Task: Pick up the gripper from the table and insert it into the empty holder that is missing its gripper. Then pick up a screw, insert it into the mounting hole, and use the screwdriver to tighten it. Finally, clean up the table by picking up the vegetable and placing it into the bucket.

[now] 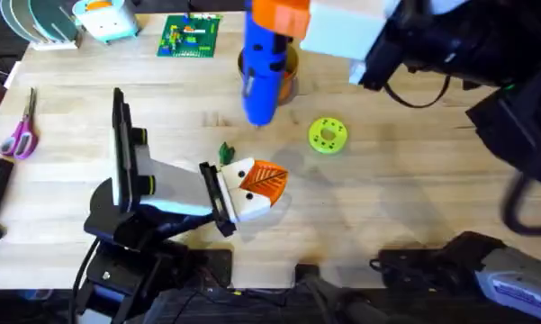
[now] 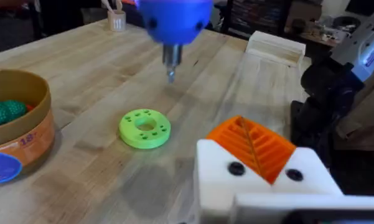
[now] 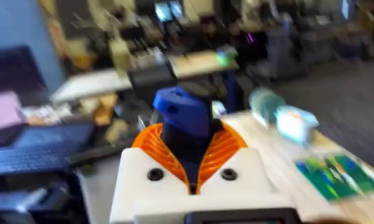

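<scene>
I see the chunky bright blue cylindrical screwdriver [image 1: 263, 76] hanging bit-down above the desk's far middle, its thin metal tip clear of the wood, clamped between the right gripper's [image 3: 188, 163] orange ribbed pads [image 3: 227, 146]. Behind it sits the orange-brown bucket [image 2: 26, 127] with the dark green bumpy vegetable [image 2: 6, 113] inside. Nearer, the left gripper [image 1: 252, 187] rests low; I cannot tell its opening.

Overhead looks down; wrist views close, sharing screwdriver [image 1: 263, 63].
</scene>
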Action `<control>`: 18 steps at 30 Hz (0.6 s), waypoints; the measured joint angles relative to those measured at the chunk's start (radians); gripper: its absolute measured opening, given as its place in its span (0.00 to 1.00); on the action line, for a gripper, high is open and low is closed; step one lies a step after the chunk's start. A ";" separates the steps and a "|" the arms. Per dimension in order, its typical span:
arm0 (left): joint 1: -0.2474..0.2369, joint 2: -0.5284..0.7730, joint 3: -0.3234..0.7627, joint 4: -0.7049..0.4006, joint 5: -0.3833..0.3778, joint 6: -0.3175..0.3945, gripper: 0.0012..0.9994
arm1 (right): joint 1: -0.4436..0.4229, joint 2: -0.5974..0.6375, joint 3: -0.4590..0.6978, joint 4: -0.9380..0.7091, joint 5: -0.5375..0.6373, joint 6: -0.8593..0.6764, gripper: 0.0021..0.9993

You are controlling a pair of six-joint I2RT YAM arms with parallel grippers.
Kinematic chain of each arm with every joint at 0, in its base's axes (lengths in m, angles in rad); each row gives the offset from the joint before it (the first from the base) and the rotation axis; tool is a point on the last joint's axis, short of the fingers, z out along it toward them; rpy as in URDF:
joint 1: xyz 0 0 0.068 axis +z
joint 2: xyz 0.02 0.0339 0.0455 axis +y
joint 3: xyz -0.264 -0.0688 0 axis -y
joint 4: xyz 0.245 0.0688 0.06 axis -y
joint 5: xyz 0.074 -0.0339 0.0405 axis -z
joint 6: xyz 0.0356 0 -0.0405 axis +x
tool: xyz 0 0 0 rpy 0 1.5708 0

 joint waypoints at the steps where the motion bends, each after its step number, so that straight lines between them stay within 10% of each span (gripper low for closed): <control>1: 0.000 0.000 0.000 0.000 0.000 0.000 0.01 | -0.024 0.000 0.000 -0.074 0.006 -0.051 0.02; 8: 0.000 0.000 0.000 0.000 0.000 0.000 0.01 | -0.192 0.042 0.000 -0.474 0.349 -0.581 0.02; 18: 0.000 0.000 0.000 0.000 0.000 0.000 0.01 | -0.320 0.318 0.000 -0.485 0.974 -1.242 0.02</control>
